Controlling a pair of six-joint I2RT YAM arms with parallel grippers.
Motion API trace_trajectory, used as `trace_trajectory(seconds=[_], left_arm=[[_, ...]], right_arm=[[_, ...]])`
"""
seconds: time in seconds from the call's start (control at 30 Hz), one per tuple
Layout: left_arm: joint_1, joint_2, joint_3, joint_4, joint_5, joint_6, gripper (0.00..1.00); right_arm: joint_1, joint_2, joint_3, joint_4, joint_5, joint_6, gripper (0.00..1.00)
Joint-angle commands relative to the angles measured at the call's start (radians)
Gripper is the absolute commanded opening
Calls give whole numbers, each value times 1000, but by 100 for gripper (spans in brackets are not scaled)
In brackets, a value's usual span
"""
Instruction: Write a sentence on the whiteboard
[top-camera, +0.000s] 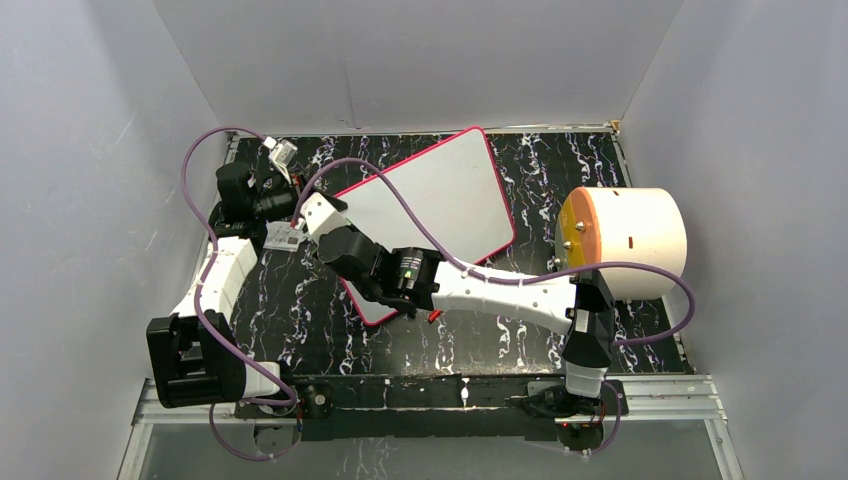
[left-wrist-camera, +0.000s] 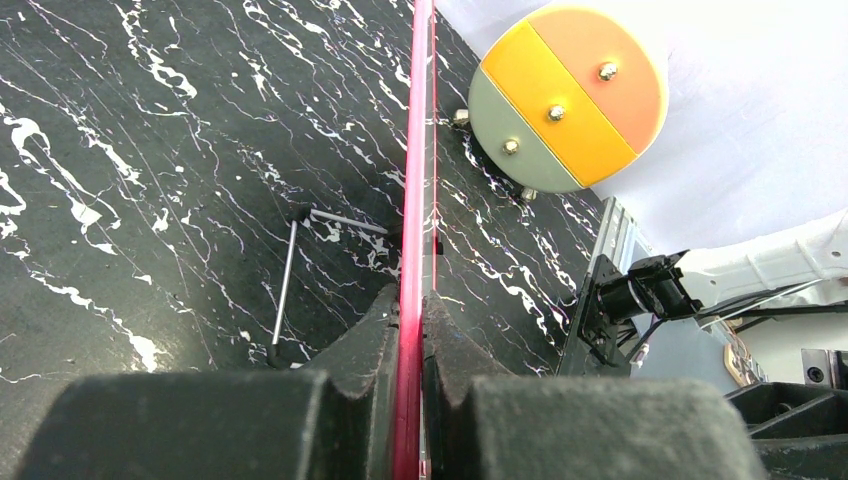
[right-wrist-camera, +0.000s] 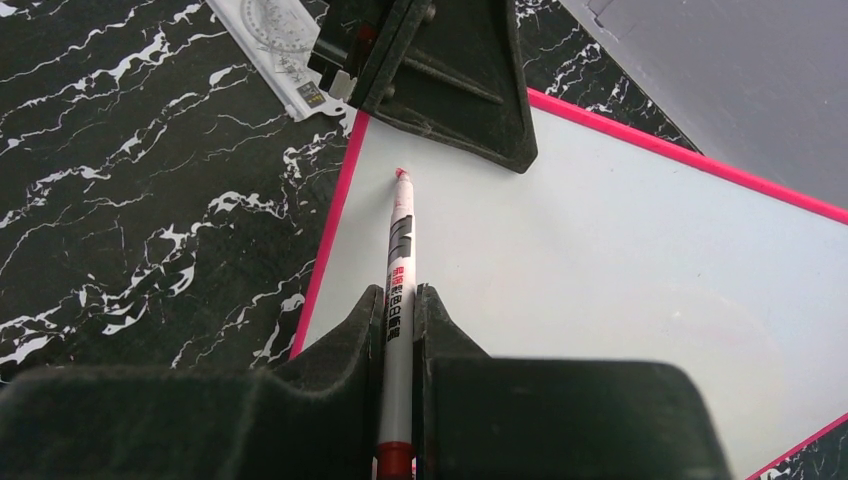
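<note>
left gripper: clenched on the whiteboard's pink-red frame, at its left end; the board is seen edge-on between the 2 pads
metal rod: thin, L-shaped, lying on the table just left of the board edge
card: small, white, printed, on the table beside the left gripper; dial-like marks, text too small to read
whiteboard: held up above the black marbled table, centre, tilted in plan; face plain white
right gripper: grasping marker, 2 fingers pinched on the barrel
marker: red tip at the board's corner near the left gripper; contact cannot tell; black and red print on the barrel, unreadable
drum: round, on its side, right of the board; face in 3 bands, grey, yellow, orange, 1 metal knob each; contents hidden
</note>
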Motion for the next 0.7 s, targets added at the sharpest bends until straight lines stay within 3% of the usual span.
trace_trajectory(seconds=[0.0,0.67], left_arm=[[9,19,-19,-28,-113,71,0],[14,19,-17,-28,-115,68,0]], right_arm=[[1,14,46,-35,23,41,0],[26,30,52,-191,-22,131,0]])
